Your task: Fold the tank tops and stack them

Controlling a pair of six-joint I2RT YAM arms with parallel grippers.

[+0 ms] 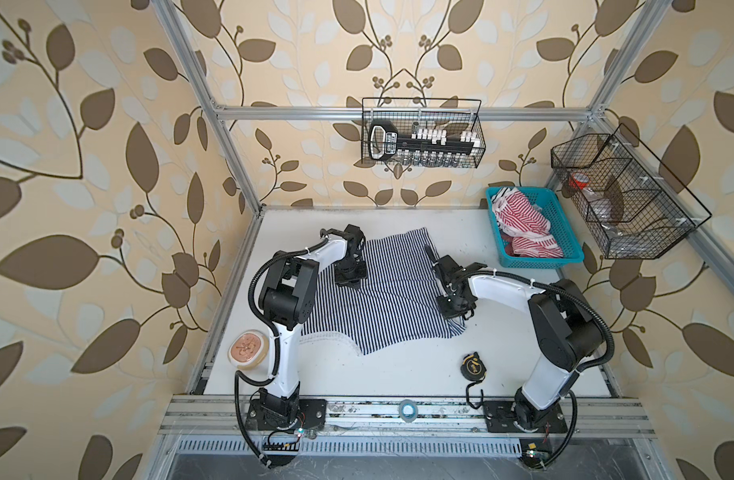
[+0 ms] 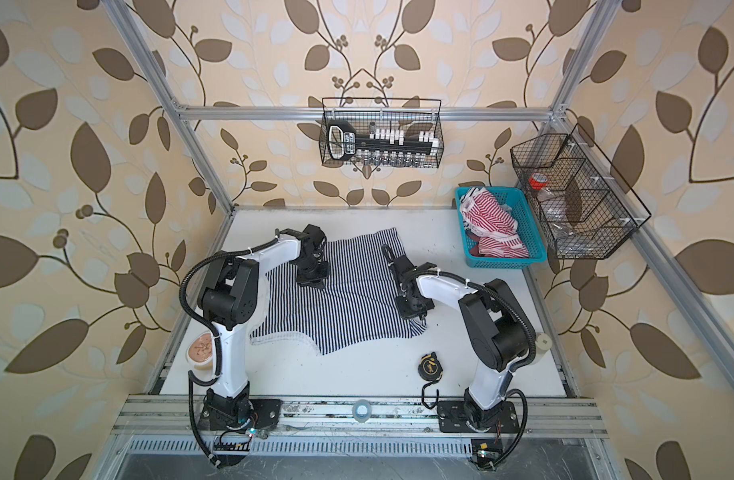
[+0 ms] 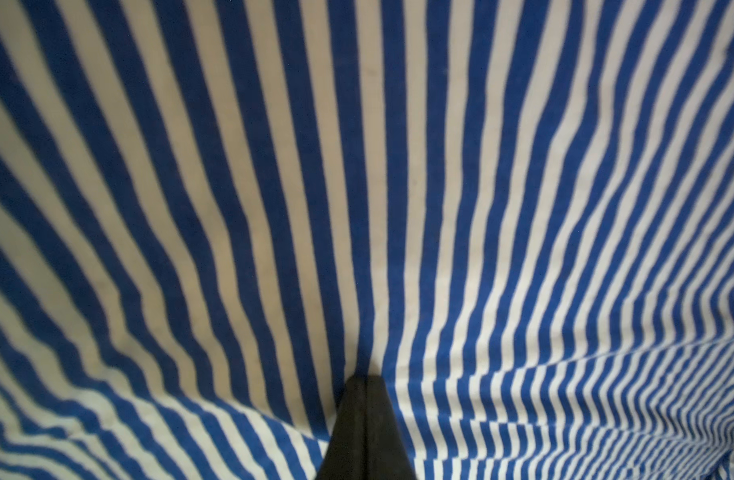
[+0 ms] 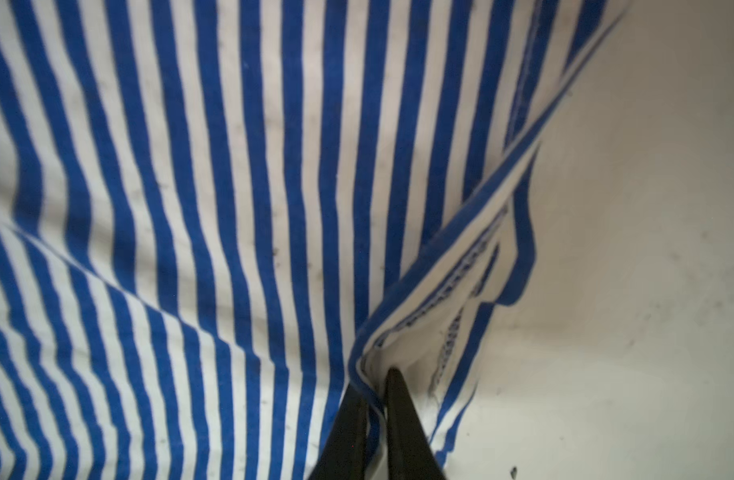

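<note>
A navy-and-white striped tank top (image 1: 398, 291) (image 2: 357, 299) lies spread across the middle of the white table. My left gripper (image 1: 353, 286) (image 2: 316, 284) (image 3: 366, 378) is shut, tips down on the inner part of the cloth. No cloth shows between its fingers, and creases run out from them. My right gripper (image 1: 466, 319) (image 2: 422, 323) (image 4: 375, 380) is at the top's right edge, shut on the stitched hem (image 4: 452, 286), with cloth pinched between its fingers. A red-and-white tank top (image 1: 523, 224) (image 2: 492, 224) lies crumpled in the blue basket (image 1: 540, 259) (image 2: 502, 262) at the back right.
A black tape measure (image 1: 474, 365) lies on the table in front of the right arm. A round lidded container (image 1: 249, 348) sits at the front left edge. A tape roll (image 1: 407, 409) rests on the front rail. Wire baskets (image 1: 423, 133) (image 1: 623, 195) hang at the back and right.
</note>
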